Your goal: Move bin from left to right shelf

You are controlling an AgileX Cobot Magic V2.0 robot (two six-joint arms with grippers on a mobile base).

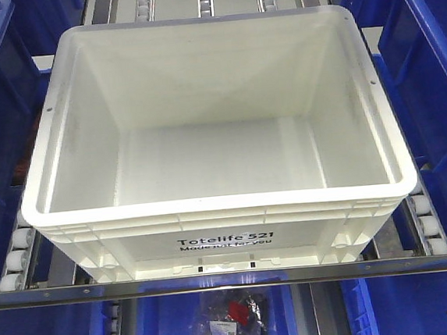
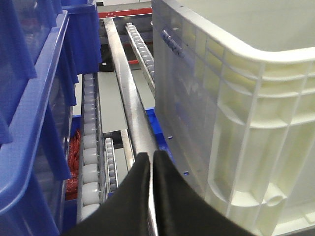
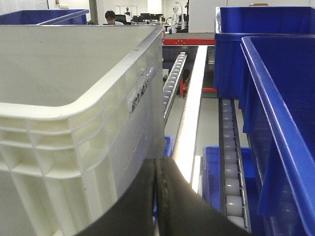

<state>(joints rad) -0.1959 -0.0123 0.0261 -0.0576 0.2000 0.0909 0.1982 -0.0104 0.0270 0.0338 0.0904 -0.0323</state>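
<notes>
Now, the left gripper (image 2: 151, 157): fingers pressed together, pinching nothing, tips over the steel lane rail (image 2: 129, 98), just beside the left wall of the bin (image 2: 236, 108); the right gripper (image 3: 156, 163) mirrors it, fingers pressed flat with nothing between them, in the gap along the right wall. Closed like that they're slim enough for those narrow gaps, which I'd say is the reason. Outward now: the white bin sits empty and square at the shelf's front edge, its printed face right behind the front rail (image 1: 218, 281), resting on the rollers (image 2: 91, 162); blue bins (image 1: 435, 78) crowd both sides. Two arms flanking it suggests a squeeze from both walls; the lift hasn't begun, so the carry to the right shelf is all ahead.
</notes>
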